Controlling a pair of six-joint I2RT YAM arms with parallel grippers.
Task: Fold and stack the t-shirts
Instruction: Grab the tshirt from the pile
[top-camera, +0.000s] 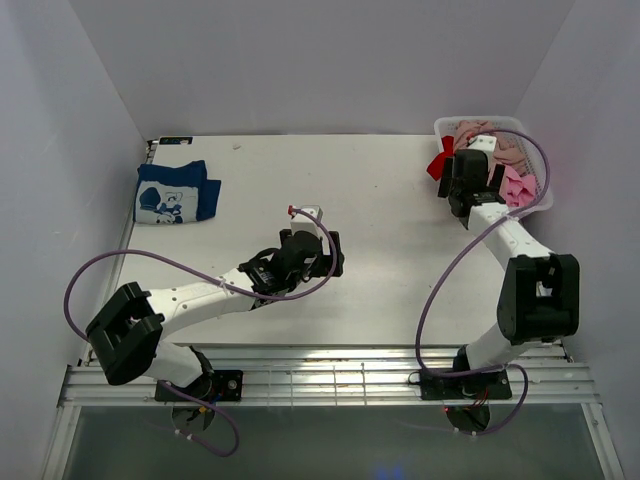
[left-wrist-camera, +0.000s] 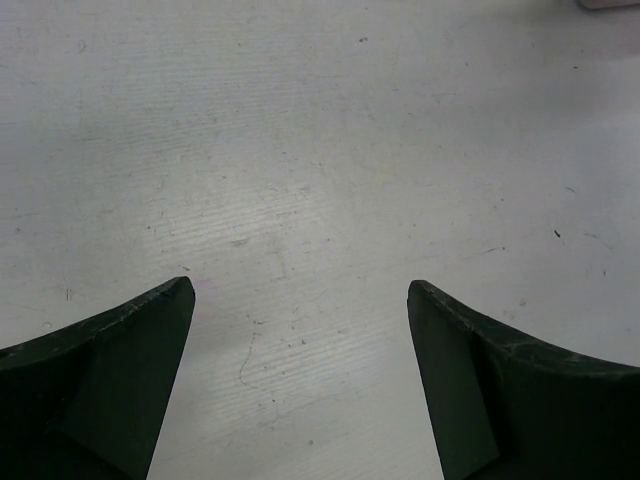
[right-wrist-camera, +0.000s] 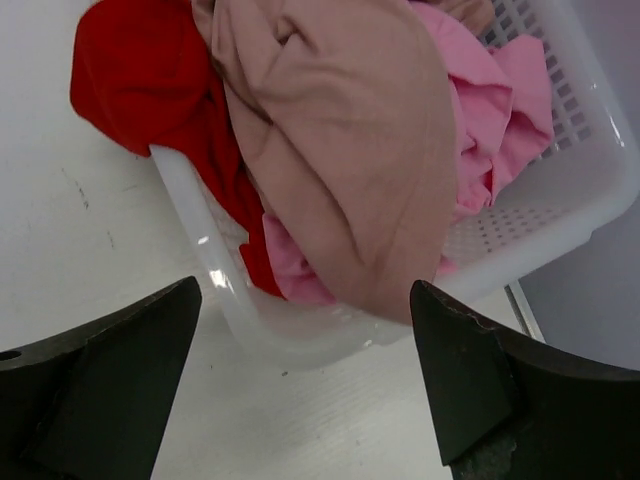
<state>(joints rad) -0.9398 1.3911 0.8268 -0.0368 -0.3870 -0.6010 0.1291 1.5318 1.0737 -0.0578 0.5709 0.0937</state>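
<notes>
A folded navy t-shirt (top-camera: 175, 193) with a white print lies at the back left of the table. A white plastic basket (top-camera: 483, 120) at the back right holds a dusty tan t-shirt (top-camera: 508, 148), a bright pink one (top-camera: 518, 188) and a red one (top-camera: 440, 162) that hangs over its left rim. My right gripper (top-camera: 476, 142) hovers open over the basket's near-left corner. In the right wrist view its open gripper (right-wrist-camera: 305, 285) frames the basket rim (right-wrist-camera: 590, 190), with the tan shirt (right-wrist-camera: 350, 140), the red shirt (right-wrist-camera: 140, 80) and the pink shirt (right-wrist-camera: 500, 110) just beyond. My left gripper (top-camera: 308, 214) is open and empty above bare table (left-wrist-camera: 300, 285).
White walls close in the table on the left, back and right. A slotted metal rail (top-camera: 330, 380) runs along the near edge by the arm bases. Purple cables (top-camera: 100, 265) loop off both arms.
</notes>
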